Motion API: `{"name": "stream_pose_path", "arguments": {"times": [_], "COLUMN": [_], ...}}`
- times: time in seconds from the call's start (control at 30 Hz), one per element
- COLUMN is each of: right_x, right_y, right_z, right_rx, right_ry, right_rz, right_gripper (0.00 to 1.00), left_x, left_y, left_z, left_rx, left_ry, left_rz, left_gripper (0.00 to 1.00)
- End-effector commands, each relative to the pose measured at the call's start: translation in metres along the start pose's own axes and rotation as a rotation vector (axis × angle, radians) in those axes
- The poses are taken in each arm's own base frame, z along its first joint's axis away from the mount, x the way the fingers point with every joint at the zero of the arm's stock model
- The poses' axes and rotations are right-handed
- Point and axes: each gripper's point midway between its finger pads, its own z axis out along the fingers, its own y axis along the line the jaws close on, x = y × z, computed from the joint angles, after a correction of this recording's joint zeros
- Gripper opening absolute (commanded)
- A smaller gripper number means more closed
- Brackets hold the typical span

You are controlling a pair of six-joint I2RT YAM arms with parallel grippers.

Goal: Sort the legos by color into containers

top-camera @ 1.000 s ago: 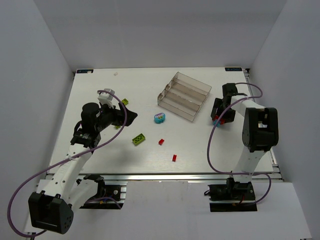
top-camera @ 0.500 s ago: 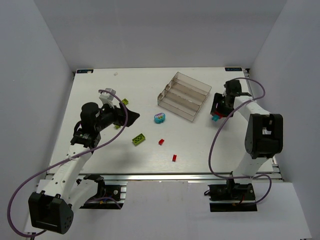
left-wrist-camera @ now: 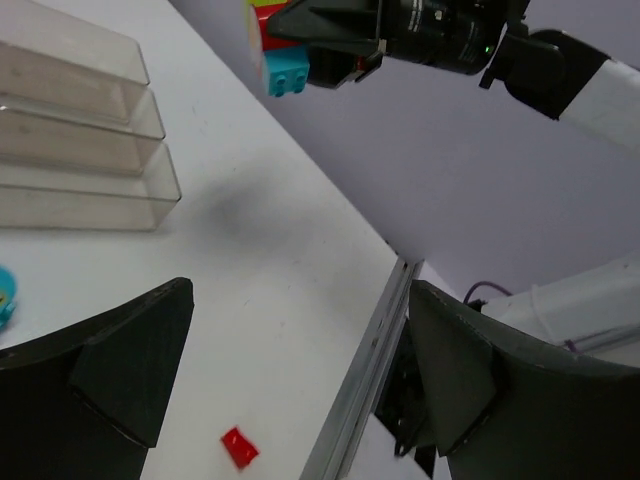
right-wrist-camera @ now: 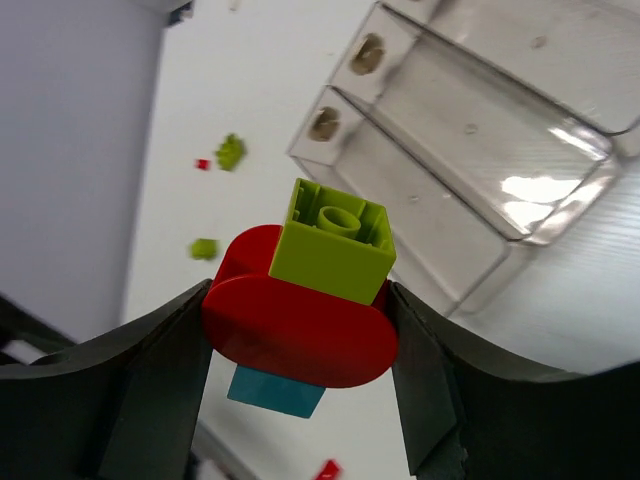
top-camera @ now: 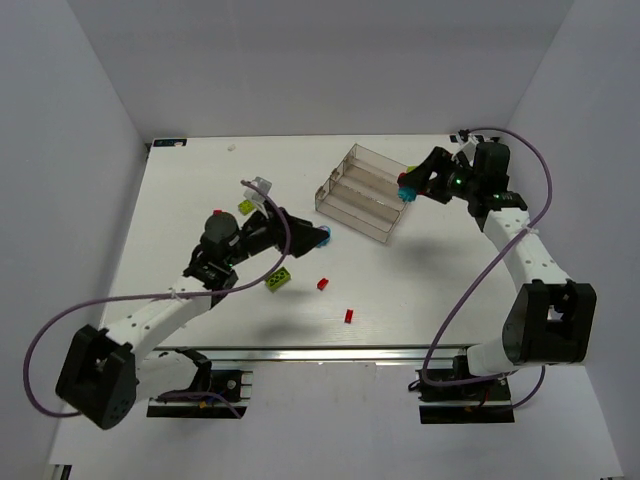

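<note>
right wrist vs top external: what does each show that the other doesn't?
Right wrist only: close up, the stack clamped in the right tool is lime, red and cyan pieces joined. Top external only: the left tool, near the cyan brick, plus the whole table. Both: the clear tray near the held stack, and loose lime bricks and red bricks lying beyond it.

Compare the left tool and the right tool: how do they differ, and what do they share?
The right tool is shut on a stack of bricks, green, red and blue; the left tool is open and empty. The right tool is at the clear tray's far right corner; the left tool is near a loose blue brick. Both are dark, two-fingered.
</note>
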Motion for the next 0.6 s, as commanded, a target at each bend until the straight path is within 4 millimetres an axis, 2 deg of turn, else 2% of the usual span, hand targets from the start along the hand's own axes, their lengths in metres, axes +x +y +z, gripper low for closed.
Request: {"name": "stream_pose_path", "arguments": {"times": [0.0, 0.03, 0.1, 0.17, 0.2, 0.23, 0.27, 0.3, 0.33, 0.43, 0.5, 0.53, 0.57], "right_x": [-0.018, -0.021, -0.030, -0.037, -0.042, -0.048, -0.052, -0.054, -0.051, -0.052, -0.051, -0.051, -0.049], "right_y": [0.055, 0.062, 0.072, 0.082, 0.085, 0.091, 0.096, 0.099, 0.096, 0.097, 0.096, 0.093, 0.091], "right_z": [-0.003, -0.004, -0.006, -0.011, -0.014, -0.017, -0.020, -0.020, -0.018, -0.016, -0.016, -0.016, -0.015], "right_rx": [-0.224, -0.239, -0.271, -0.308, -0.320, -0.342, -0.346, -0.348, -0.327, -0.295, -0.277, -0.266, -0.255], "right_ry": [-0.039, -0.041, -0.067, -0.097, -0.122, -0.155, -0.170, -0.170, -0.148, -0.134, -0.141, -0.140, -0.140], "right_rz": [0.139, 0.199, 0.234, 0.331, 0.354, 0.361, 0.405, 0.421, 0.455, 0.481, 0.480, 0.487, 0.494], "right_gripper": [0.00, 0.00, 0.00, 0.00, 0.00, 0.00, 0.00, 0.00, 0.00, 0.00, 0.00, 0.00, 0.00], "left_x": [-0.022, -0.013, -0.019, -0.016, -0.030, -0.026, -0.023, -0.038, -0.027, -0.043, -0.045, -0.051, -0.048], "left_y": [-0.007, -0.018, -0.014, -0.024, -0.022, -0.014, -0.018, -0.018, -0.013, -0.008, -0.011, -0.022, -0.018], "left_z": [0.037, 0.049, 0.072, 0.088, 0.094, 0.102, 0.108, 0.113, 0.123, 0.132, 0.140, 0.146, 0.151], "left_rx": [0.010, 0.033, -0.010, -0.011, -0.061, -0.100, -0.112, -0.157, -0.189, -0.262, -0.267, -0.248, -0.260], "left_ry": [-0.154, -0.144, -0.199, -0.230, -0.295, -0.308, -0.320, -0.373, -0.354, -0.421, -0.431, -0.441, -0.427], "left_rz": [-0.012, -0.004, 0.032, 0.057, 0.100, 0.115, 0.123, 0.137, 0.143, 0.182, 0.206, 0.210, 0.223], "left_gripper": [0.98, 0.98, 0.98, 0.98, 0.98, 0.98, 0.98, 0.98, 0.98, 0.98, 0.98, 0.98, 0.98]}}
